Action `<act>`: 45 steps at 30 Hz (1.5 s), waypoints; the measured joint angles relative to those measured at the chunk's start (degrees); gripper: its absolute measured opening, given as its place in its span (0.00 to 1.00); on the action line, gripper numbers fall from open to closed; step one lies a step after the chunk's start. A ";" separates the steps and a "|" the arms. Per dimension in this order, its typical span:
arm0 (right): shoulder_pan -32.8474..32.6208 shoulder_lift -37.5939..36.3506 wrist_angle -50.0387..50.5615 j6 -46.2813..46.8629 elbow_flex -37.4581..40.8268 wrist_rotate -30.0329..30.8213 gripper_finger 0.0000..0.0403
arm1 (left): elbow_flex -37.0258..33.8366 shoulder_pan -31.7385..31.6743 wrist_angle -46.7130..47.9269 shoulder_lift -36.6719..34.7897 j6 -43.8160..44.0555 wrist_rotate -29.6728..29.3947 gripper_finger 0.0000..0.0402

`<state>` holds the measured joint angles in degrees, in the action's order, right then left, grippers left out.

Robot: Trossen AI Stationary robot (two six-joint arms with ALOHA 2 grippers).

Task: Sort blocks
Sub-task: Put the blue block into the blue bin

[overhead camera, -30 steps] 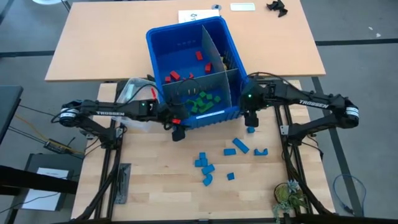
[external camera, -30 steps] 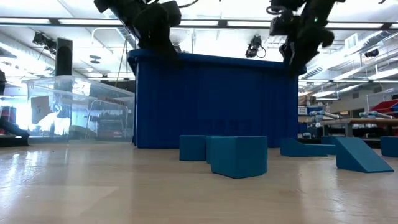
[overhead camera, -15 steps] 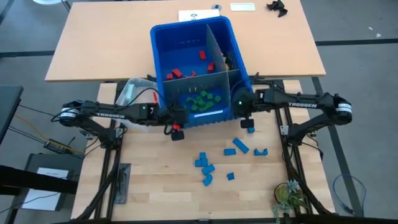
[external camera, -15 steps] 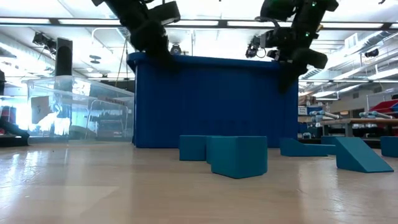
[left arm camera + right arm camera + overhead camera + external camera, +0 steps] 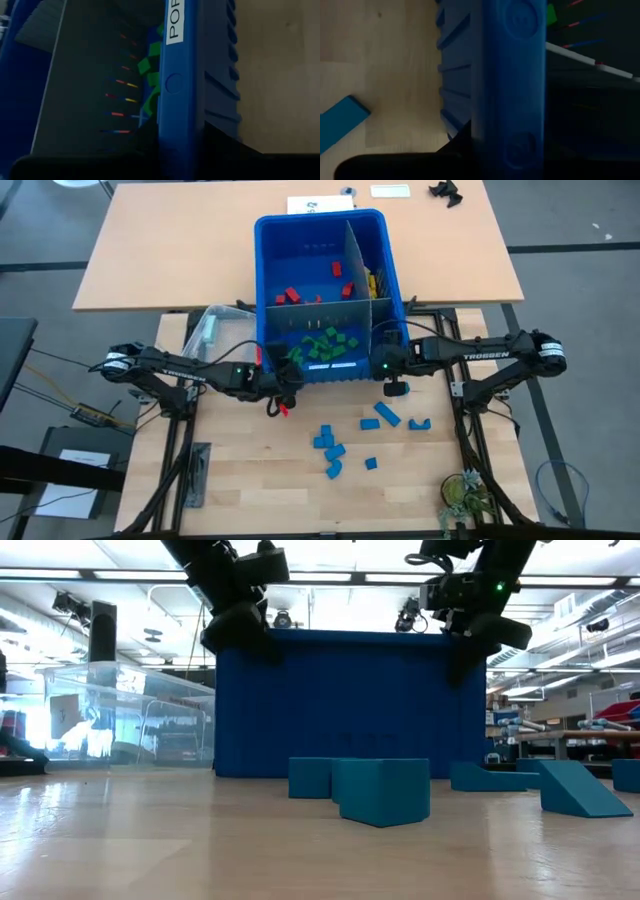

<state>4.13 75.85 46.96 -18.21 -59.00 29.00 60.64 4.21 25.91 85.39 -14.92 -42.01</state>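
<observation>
Gripping the blue bin [image 5: 335,372] by its near rim with left gripper [image 5: 284,374] and right gripper [image 5: 386,364], one per front corner, likely to shift it before sorting the loose blue blocks [image 5: 385,415].

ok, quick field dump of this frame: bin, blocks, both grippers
bin: large blue bin, divided into compartments
in bin: green blocks in near compartment, red blocks in far left one
on table: blue blocks loose in front of bin
left gripper: shut on bin's near-left rim
right gripper: shut on bin's near-right rim
</observation>
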 joint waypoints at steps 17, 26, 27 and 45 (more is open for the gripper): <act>4.24 -0.39 0.42 5.17 -0.43 -8.91 0.41 | 0.12 -0.24 -2.40 -0.10 3.50 3.11 0.41; 3.90 -3.26 5.82 10.00 -7.41 -13.63 0.63 | 8.59 -0.65 7.53 -2.25 8.29 16.01 0.54; 3.90 -3.76 6.25 10.28 -8.30 -14.34 0.64 | 9.30 -0.78 8.82 -2.58 8.30 17.55 0.55; 24.19 -10.23 -14.63 17.17 -14.58 -5.04 0.64 | 16.92 -16.38 13.64 -13.22 15.34 6.24 0.54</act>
<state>28.33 65.63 32.33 -1.04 -73.58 23.96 77.56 -12.17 39.55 72.17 0.42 -35.77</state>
